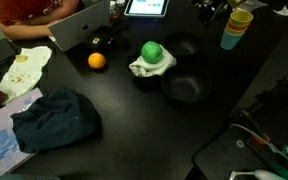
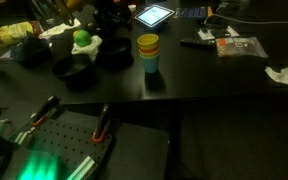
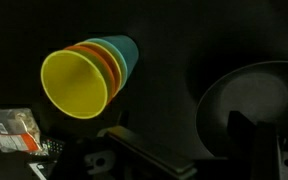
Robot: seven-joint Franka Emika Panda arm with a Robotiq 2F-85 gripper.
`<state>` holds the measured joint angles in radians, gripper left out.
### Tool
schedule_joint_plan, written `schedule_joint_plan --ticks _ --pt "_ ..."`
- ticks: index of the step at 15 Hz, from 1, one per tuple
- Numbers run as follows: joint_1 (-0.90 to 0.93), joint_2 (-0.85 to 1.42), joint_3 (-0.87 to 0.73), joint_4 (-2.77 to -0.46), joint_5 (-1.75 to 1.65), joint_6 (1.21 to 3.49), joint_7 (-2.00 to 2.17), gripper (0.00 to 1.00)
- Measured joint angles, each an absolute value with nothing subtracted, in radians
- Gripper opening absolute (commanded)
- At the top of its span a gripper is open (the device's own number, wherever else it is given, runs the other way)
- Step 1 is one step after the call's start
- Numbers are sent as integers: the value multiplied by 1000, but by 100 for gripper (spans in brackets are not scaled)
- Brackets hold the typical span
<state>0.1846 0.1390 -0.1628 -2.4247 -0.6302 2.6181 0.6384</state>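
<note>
Plainly light and thin-walled, the stack of cups [image 3: 84, 78], yellow nested in orange nested in teal, would probably be stiff down its sides but springy at the rim. It looked smooth enough to slip and liable to come apart if lifted by the inner cup alone. A hold across the outer wall just below the rim looked safest. The stack stood upright on the black table [image 2: 214, 85], mouth up, long axis vertical. The gripper [image 3: 184, 140] hung above and to one side, its fingers spread apart and empty. A dark bowl [image 2: 114, 55] sat just beside the stack, with a green ball [image 2: 83, 40] beyond and a packet [image 2: 234, 45] well apart.
</note>
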Motion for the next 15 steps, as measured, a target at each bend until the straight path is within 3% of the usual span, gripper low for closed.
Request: schedule_joint_plan --ticks 15 --pt "43 217 -165 -2322 -513 2549 624 100"
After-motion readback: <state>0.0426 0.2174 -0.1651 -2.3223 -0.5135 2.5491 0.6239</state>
